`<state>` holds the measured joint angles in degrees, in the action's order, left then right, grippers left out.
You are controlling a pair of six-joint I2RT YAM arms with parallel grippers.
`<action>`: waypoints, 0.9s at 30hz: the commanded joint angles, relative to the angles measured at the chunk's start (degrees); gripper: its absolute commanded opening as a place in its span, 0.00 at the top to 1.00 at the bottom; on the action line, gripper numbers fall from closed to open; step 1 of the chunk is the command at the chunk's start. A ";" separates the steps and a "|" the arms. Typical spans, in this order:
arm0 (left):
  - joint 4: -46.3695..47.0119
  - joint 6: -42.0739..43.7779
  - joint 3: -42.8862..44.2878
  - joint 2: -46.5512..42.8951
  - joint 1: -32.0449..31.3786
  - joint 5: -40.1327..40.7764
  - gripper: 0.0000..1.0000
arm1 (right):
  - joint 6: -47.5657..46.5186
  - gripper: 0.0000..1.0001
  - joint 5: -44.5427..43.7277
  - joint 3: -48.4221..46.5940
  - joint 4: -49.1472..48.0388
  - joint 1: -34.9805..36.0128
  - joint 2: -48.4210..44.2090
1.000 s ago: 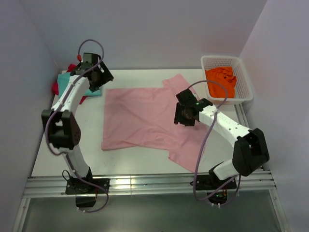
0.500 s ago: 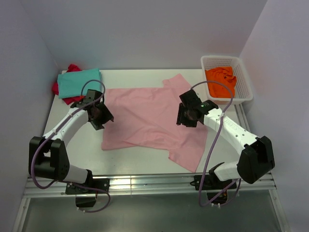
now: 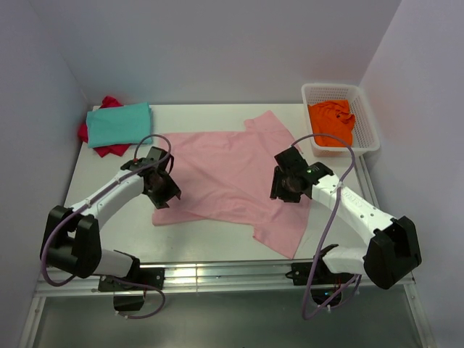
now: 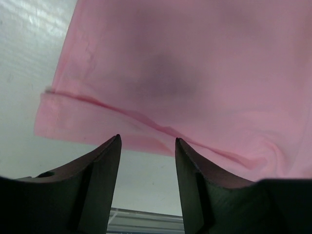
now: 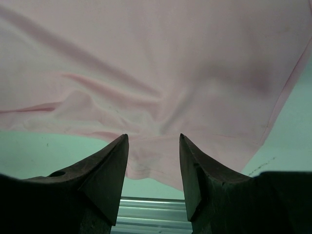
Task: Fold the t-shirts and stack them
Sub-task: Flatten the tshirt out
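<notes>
Jaws parted on both sides, pink t-shirt [image 3: 225, 170] spread flat on the table [image 3: 101, 217].
Left gripper [image 3: 169, 194] hovers at the shirt's near-left hem and right gripper [image 3: 285, 190] over its near-right part, both holding nothing. A teal shirt [image 3: 118, 123] lies folded far left; an orange shirt [image 3: 332, 122] fills the basket [image 3: 367, 127].

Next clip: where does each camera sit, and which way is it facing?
Top external: fixed above and behind the bases, looking down on the table; both arms show whole, left gripper and right gripper above the pink t-shirt.
Left wrist: on that wrist, looking past its open fingers at the shirt's hem and table.
Right wrist: likewise, open fingers framing wrinkled pink cloth.
Shared: all three see the pink t-shirt.
</notes>
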<state>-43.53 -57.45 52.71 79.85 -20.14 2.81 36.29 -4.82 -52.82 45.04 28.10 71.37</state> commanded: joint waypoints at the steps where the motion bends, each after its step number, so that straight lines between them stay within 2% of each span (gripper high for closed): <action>1: -2.70 -8.27 -0.50 -1.72 -1.92 4.13 0.48 | 0.62 0.47 -0.10 0.87 -1.18 -0.24 -1.41; 4: -2.52 -14.25 -1.03 -2.42 -3.58 6.24 0.47 | 0.44 0.47 -0.37 1.05 -0.92 -0.24 -1.41; 8: -4.98 -17.60 1.08 1.00 -5.87 9.67 0.45 | 0.09 0.47 -0.80 1.05 -0.48 -0.24 -1.68; 14: -3.06 -21.12 0.03 5.48 -6.40 7.83 0.45 | -0.78 0.47 -1.42 1.66 0.31 -0.24 -1.59; 23: -0.68 -20.69 0.73 10.76 -7.02 7.83 0.45 | -2.10 0.48 -1.51 1.75 0.75 -0.24 -0.89; 27: -0.94 -19.81 1.96 13.31 -7.10 7.39 0.50 | -2.54 0.48 -2.12 1.05 1.02 -0.24 -0.80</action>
<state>-45.28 -76.20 52.58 92.14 -26.83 9.80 34.63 -5.10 -50.98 45.50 28.10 71.13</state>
